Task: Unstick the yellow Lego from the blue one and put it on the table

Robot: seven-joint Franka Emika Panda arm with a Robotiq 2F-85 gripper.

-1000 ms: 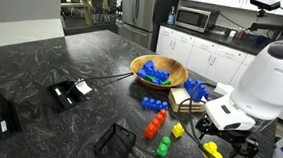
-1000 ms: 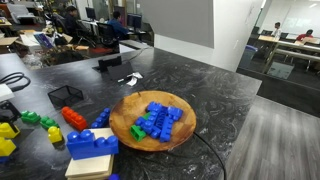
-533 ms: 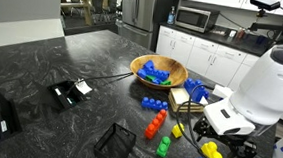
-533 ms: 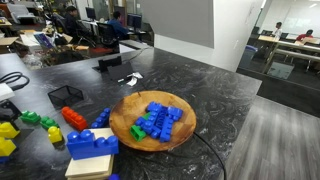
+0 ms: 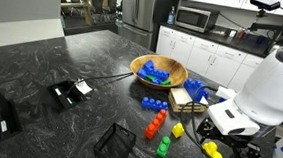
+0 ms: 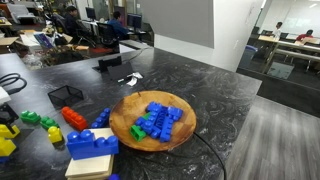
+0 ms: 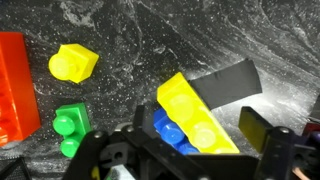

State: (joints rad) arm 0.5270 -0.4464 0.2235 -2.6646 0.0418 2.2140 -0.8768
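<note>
Writing: a white patch on the black device (image 5: 70,91) at left of the table (image 5: 43,57) is too small to read. Same for the microwave (image 5: 193,19) front on the back counter.

Wrist view:
- The yellow Lego (image 7: 200,118) lies slantwise at lower centre, studs up.
- The blue one (image 7: 168,128) is stuck against its lower left side, partly under it.
- Gripper (image 7: 185,138) enters from the bottom edge with the fingers spread wide, one dark finger (image 7: 265,133) just right of the yellow brick's end. It is released, not clamped on anything.
- A grey flat strip (image 7: 228,80) shows behind the yellow brick's upper end. Cannot tell what it is.

Around the pair, wrist view:
- small yellow piece (image 7: 73,63), upper left
- green piece (image 7: 67,128) below it
- orange-red brick (image 7: 15,85) at the left edge

In an exterior view the pair sits at the lower right, under the gripper (image 5: 239,146) and the white arm body (image 5: 270,83).

Other things:
- wooden bowl (image 5: 159,70) of blue and green bricks
- wooden block (image 5: 185,100) with a blue brick on top
- loose bricks (image 5: 156,122) between bowl and gripper
- black mesh basket (image 5: 115,142) at the lower centre
</note>
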